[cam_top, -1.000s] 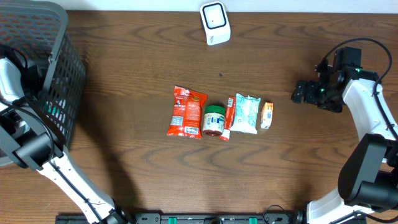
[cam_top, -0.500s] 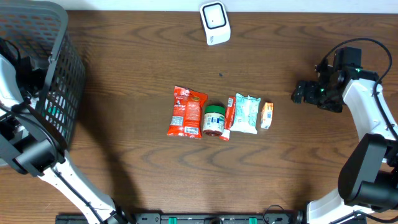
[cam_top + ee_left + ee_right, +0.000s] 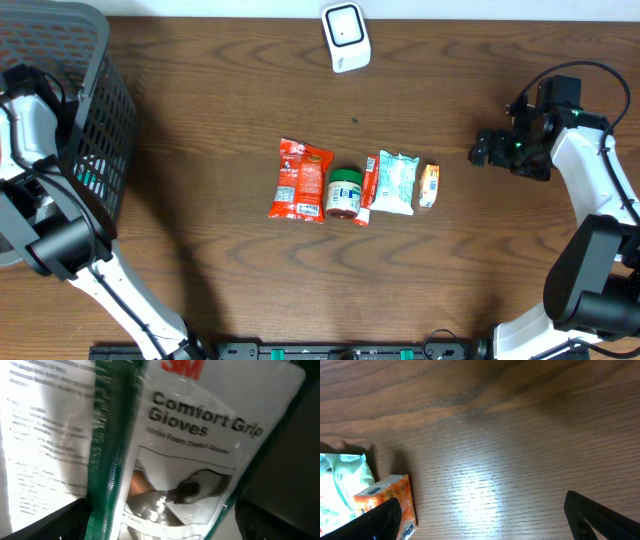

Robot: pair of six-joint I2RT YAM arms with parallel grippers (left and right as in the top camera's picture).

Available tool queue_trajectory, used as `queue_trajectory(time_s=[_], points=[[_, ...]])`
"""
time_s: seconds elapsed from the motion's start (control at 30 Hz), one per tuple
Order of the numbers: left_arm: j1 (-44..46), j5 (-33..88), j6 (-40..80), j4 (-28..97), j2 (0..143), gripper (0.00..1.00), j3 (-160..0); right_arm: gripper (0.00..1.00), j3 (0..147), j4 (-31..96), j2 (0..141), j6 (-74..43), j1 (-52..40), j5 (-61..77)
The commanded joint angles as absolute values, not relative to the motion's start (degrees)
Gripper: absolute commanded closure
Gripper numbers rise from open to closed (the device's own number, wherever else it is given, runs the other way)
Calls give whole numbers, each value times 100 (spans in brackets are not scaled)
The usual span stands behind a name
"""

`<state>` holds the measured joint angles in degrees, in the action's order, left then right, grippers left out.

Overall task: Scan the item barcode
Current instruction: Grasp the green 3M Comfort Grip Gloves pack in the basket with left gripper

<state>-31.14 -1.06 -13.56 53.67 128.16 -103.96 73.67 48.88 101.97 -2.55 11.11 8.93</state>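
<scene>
Fingertips (image 3: 60, 522) of the left gripper (image 3: 165, 527) sit at the two lower corners of the left wrist view, spread wide with nothing pinched between them. A pack of gloves (image 3: 200, 440) in clear wrap with a green strip fills the picture beyond them. It lies free of both fingers, its printed name facing the camera. From overhead, the left arm (image 3: 30, 120) reaches down inside the dark mesh basket (image 3: 100, 60) at the table's left edge, and the claw itself is hidden there. Compared with a second ago, this arm's white link has shifted up and a little toward the basket's middle, with its black joint now showing near the rim. Everything else has stayed put. The white scanner (image 3: 346, 37) rests at the far edge of the wooden table (image 3: 220, 100). The row in the middle is unchanged: a red packet (image 3: 300, 180), a green-lidded jar (image 3: 344, 193), a thin red sachet (image 3: 367, 190), a white-and-teal pouch (image 3: 396, 183) and a small orange box (image 3: 429, 185), each just beside the next. The right gripper (image 3: 485, 150) hovers where it was, to the right of the orange box and apart from it, its fingers spread wide over bare wood.
</scene>
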Motion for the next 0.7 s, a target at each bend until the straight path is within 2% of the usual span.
queue_trajectory(time_s=[0.0,0.2,0.5,0.67], points=[[-3153,-851,-1210,5251,12827,7,-10112,1,7430,4890,10180,-272,1087,843],[-3159,-860,-1170,5188,12827,10,-10071,1,7430,4890,10180,-272,1087,843],[-3212,-840,-1166,4954,12835,9,-9745,1,7430,4890,10180,-272,1087,843],[-3380,-836,-762,4727,12838,8,-9502,1,7430,4890,10180,-272,1087,843]])
